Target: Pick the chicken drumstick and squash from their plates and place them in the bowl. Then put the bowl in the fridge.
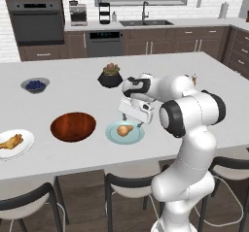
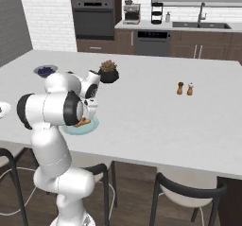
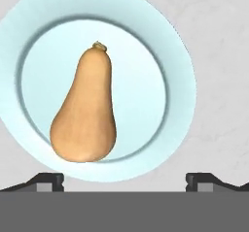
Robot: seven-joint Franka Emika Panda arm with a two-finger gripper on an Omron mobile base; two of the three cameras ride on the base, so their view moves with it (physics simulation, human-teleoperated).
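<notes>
Squash (image 3: 85, 112) lies lengthwise on blue-green plate (image 3: 165, 41), stem away from claw (image 3: 124, 180)

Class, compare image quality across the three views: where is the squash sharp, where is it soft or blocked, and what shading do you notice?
Hand view: the squash is crisp, evenly lit, with soft shading inside the blue-green plate rim. Left base view: squash small and slightly blurry, beneath the gripper; the wooden bowl shows a mild sheen. Right base view: the arm blocks most of the plate; the far kitchen looks soft.
</notes>
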